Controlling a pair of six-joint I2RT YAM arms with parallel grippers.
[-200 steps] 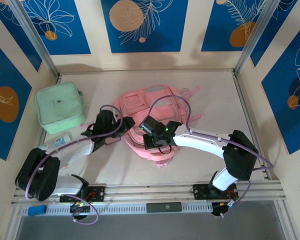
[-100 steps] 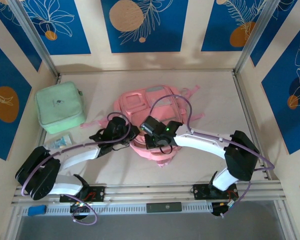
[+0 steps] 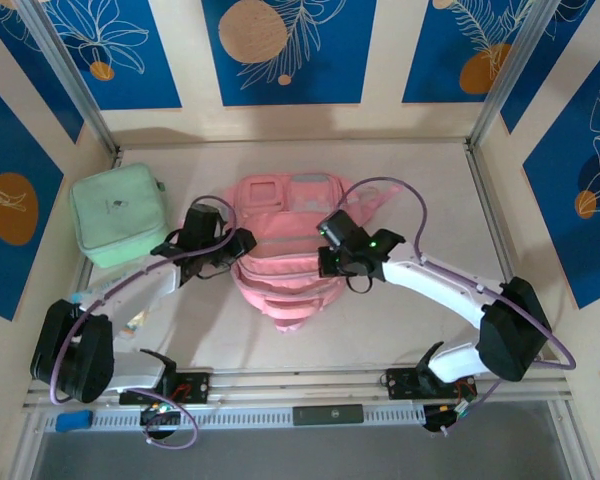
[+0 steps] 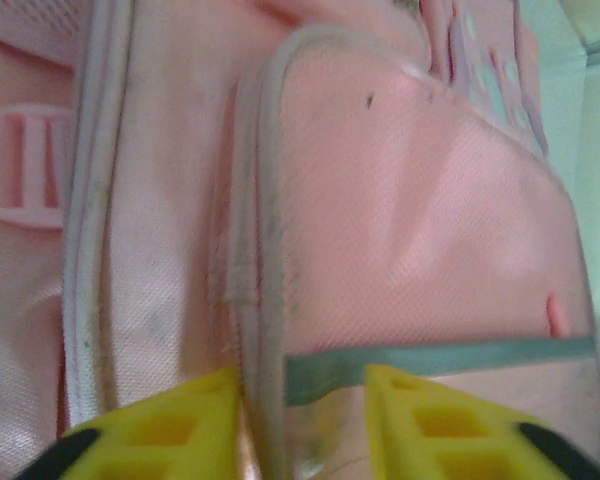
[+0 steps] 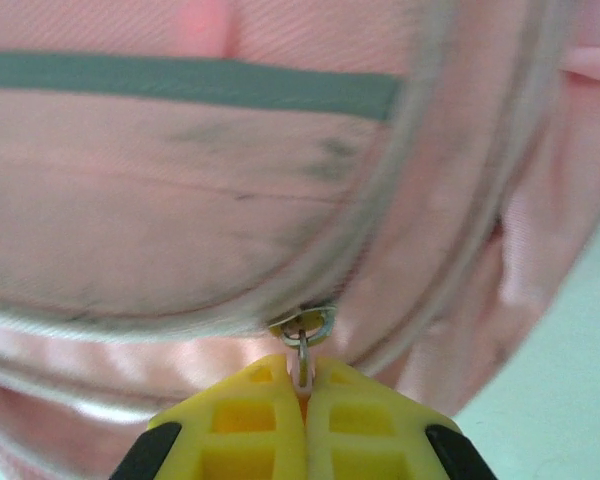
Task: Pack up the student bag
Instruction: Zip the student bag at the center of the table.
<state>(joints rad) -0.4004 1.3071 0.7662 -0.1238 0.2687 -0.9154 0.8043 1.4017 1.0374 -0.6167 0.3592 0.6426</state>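
Note:
The student bag [image 3: 280, 215], a large soft pink backpack, lies in the middle of the table with its top toward the front. My left gripper [image 3: 240, 243] is at the bag's left edge. In the left wrist view this gripper [image 4: 300, 388] has its yellow fingers [image 4: 180, 430] apart, straddling the grey piping [image 4: 265, 300] of a pink fabric pocket with a green trim [image 4: 440, 357]. My right gripper [image 3: 328, 263] is over the bag's right half. There it [image 5: 302, 382] is shut on a metal zip pull [image 5: 302, 338] that hangs from a zip seam.
A mint green square zip case [image 3: 118, 225] stands at the back left, close to my left arm. A small packet [image 3: 131, 322] peeks out beside the left arm's forearm. Metal frame posts [image 3: 495, 95] and side walls close the table in.
The bag now lies spread out. The right gripper moved back and to the right. The left jaws closed, then parted again.

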